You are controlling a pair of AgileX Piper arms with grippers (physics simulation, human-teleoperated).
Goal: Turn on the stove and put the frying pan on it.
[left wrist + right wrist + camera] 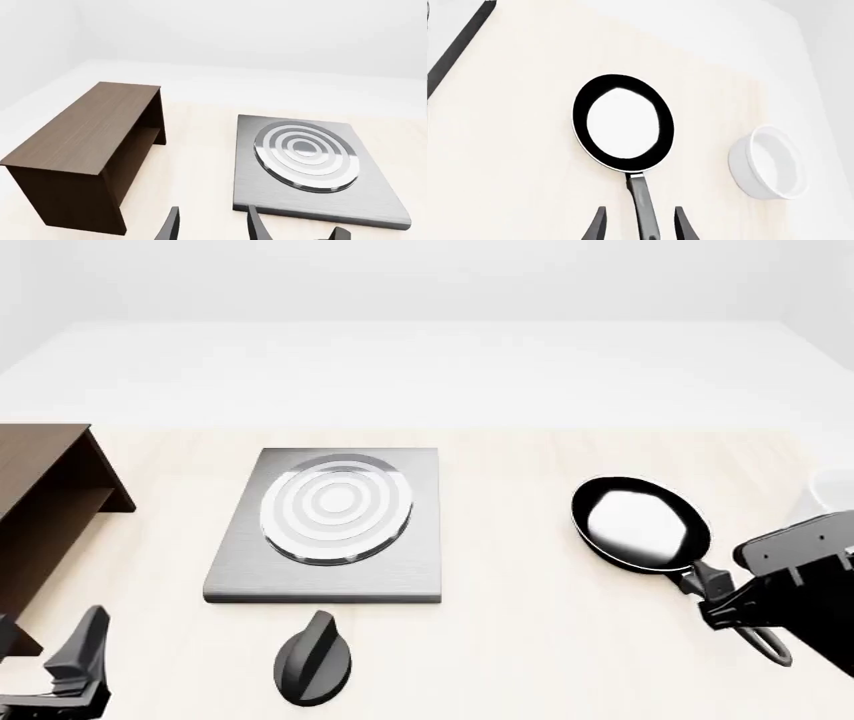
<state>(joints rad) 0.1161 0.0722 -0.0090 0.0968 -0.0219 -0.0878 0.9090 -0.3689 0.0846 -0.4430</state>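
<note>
Pale wood covers the table (pixel 534 640), with white floor and walls behind it. We see the brown shelf (pixel 40 510) cut off at the left edge of the front view, while the left wrist view shows its whole top and open side. Beside it lies the stove (pixel 327 525), a flat grey plate with a ringed burner, bare on top. Its black knob (pixel 314 658) sits on the table just in front of the plate and apart from it; in the left wrist view only a sliver of the knob shows at the frame's edge.

To the right, well apart from the stove, the frying pan (pixel 641 523) rests on the table with its handle pointing toward our right arm. Much of that handle is hidden behind the right gripper (pixel 640 226) in the front view. The right wrist view makes it clearer: the handle runs between the two fingers, which stand apart on either side of it, not touching it as far as we can tell.

Our left gripper (pixel 215 227) hangs near the table's front left corner, fingers spread and holding nothing.

A white bowl (pixel 768 162) near the pan is clear in the right wrist view but only a faint, cropped shape in the front view
</note>
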